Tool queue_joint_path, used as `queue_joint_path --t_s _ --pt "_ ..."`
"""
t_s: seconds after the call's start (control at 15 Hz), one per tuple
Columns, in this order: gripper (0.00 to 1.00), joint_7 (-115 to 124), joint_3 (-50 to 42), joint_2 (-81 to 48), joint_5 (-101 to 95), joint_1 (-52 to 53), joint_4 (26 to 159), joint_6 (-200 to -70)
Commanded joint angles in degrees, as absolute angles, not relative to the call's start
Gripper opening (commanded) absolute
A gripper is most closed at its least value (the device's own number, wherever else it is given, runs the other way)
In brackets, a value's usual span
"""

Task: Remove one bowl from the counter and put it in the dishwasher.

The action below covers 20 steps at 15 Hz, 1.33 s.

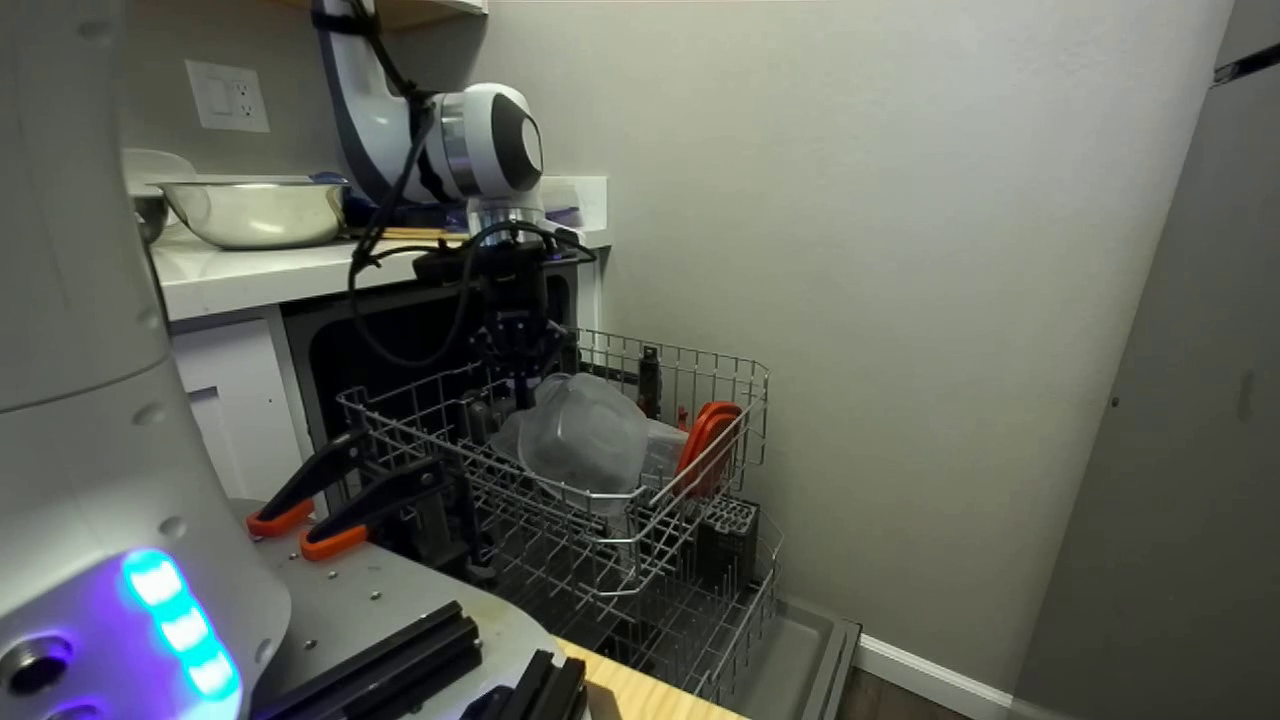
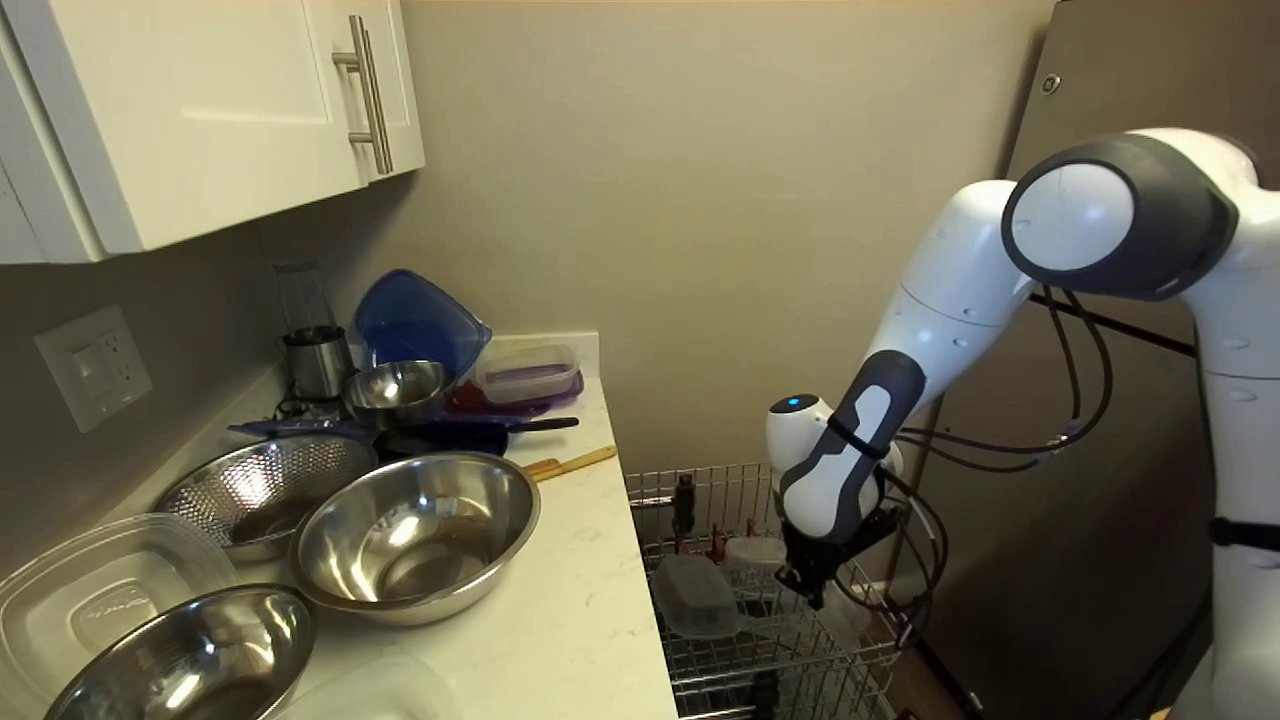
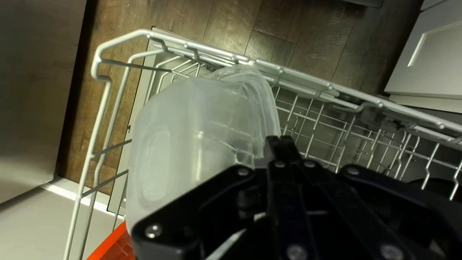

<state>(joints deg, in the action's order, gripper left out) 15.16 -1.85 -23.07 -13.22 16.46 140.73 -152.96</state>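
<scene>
Counter edge [image 1: 270,275], open-topped rack [image 1: 600,495] below

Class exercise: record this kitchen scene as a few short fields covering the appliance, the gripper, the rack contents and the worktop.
appliance: dishwasher, upper rack pulled out
robot: gripper, closed, at the edge of a clear plastic container in that rack
grip: whether it pinches that edge cannot be told
also in rack: orange-red item
worktop: counter with steel bowls, perforated colander, wooden-handled utensil
</scene>
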Motion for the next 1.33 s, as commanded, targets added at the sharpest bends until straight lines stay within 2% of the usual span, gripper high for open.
queue_joint_path --t_s 0.0,0.4,0.47,0.53,0.93,1.27 --pt "0.0 15.8 -1.7 -24.8 -13.4 16.1 139.6 -156.2" --pt "0.0 15.4 -1.9 -26.7 -13.2 16.6 136.1 -156.5" --pt "0.18 15.3 -1.7 -26.9 -12.9 16.4 135.7 -156.5" --pt "0.27 15.2 -1.6 -27.2 -12.6 16.3 135.4 -156.7" --pt "0.63 14.8 -1.1 -28.3 -11.9 16.1 134.6 -157.0" --pt "0.96 13.8 0.4 -28.7 -10.7 15.4 134.4 -158.2"
